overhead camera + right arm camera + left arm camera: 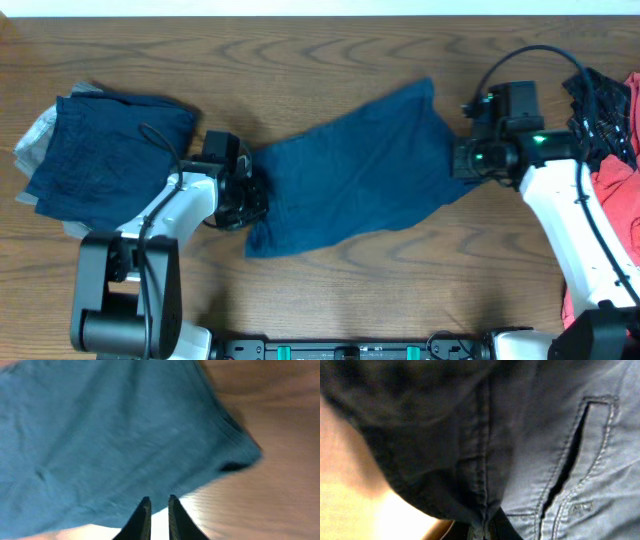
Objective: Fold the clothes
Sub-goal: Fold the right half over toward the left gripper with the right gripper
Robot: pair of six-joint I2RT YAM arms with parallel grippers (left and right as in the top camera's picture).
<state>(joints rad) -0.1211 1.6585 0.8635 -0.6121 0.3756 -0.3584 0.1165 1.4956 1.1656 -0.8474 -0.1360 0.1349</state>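
A blue garment (350,170) lies spread across the middle of the tabletop (330,295). The right hand (158,501), nearly closed, seems to pinch its right edge. The left hand (243,195) is at its left edge; I cannot tell its grip.

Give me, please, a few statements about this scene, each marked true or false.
1. The blue garment stretches between the two grippers. True.
2. A folded dark stack sits at the table's left side. True.
3. The red clothing lies under the left gripper. False: it is at the right edge, beside the right arm.
4. The right gripper is spread wide. False: its fingers are nearly together at the garment's edge.
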